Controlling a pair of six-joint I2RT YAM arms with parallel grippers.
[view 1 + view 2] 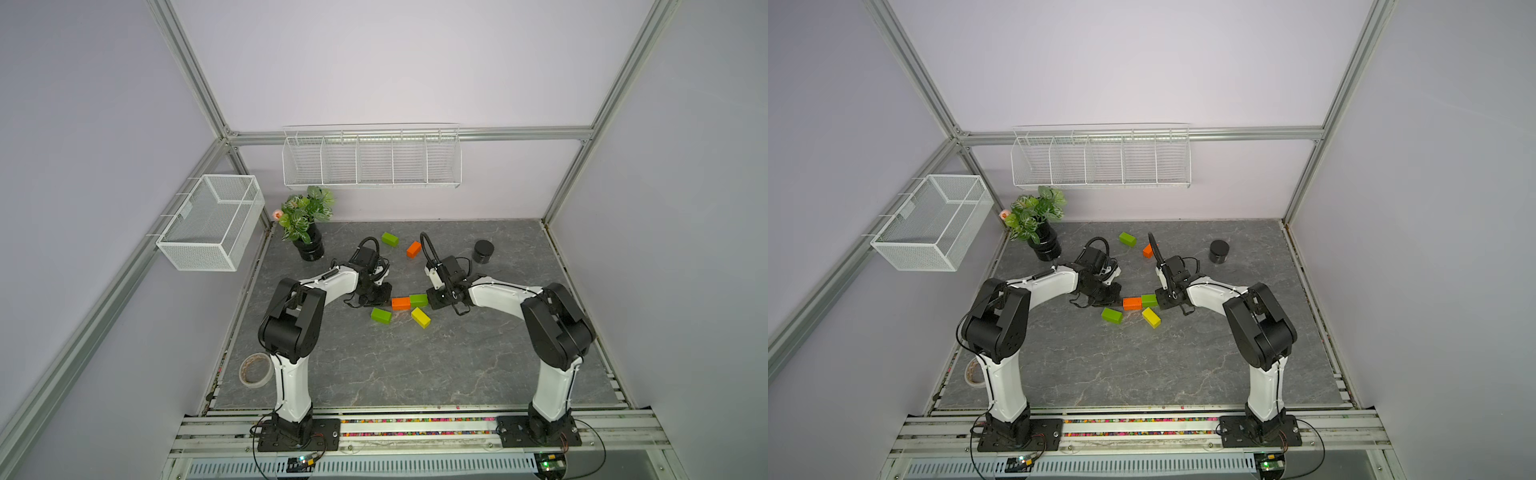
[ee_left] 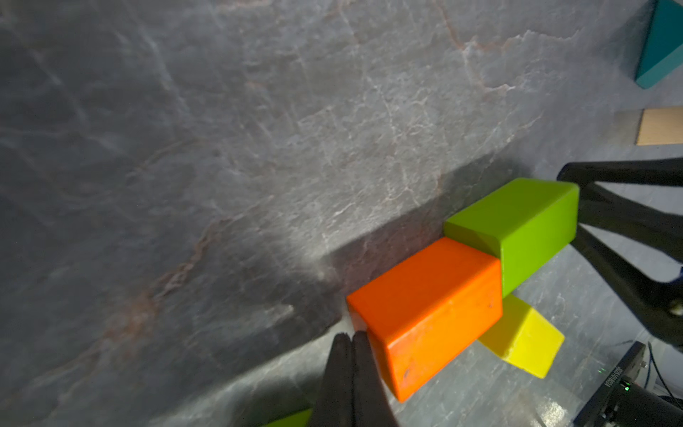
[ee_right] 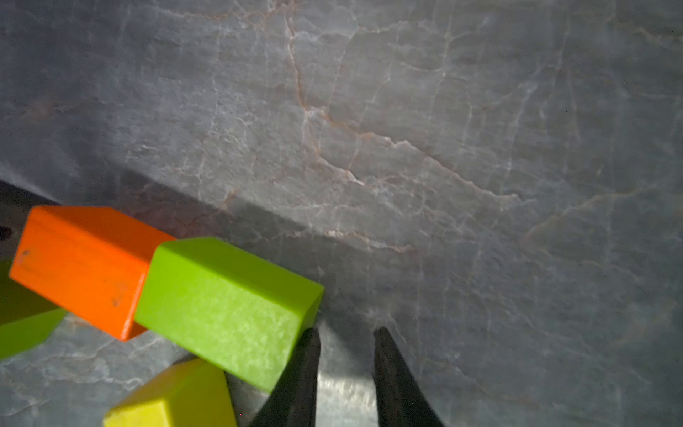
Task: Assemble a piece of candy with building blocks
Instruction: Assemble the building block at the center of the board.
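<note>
The dark grey tabletop (image 1: 415, 365) carries pale, rusty veins. There is an orange brick (image 1: 401, 303), a lime-green brick (image 1: 418, 300), a yellow brick (image 1: 421, 318), a teal triangular prism (image 2: 661, 44) and a black round jar (image 1: 483, 251).

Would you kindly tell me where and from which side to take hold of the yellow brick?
Grip the yellow brick across its two long sides at mid-length, coming down from above with the jaws turned to its slant. It lies flat and skewed, and its far end sits close to the green brick behind it, so the ends look cramped.
</note>
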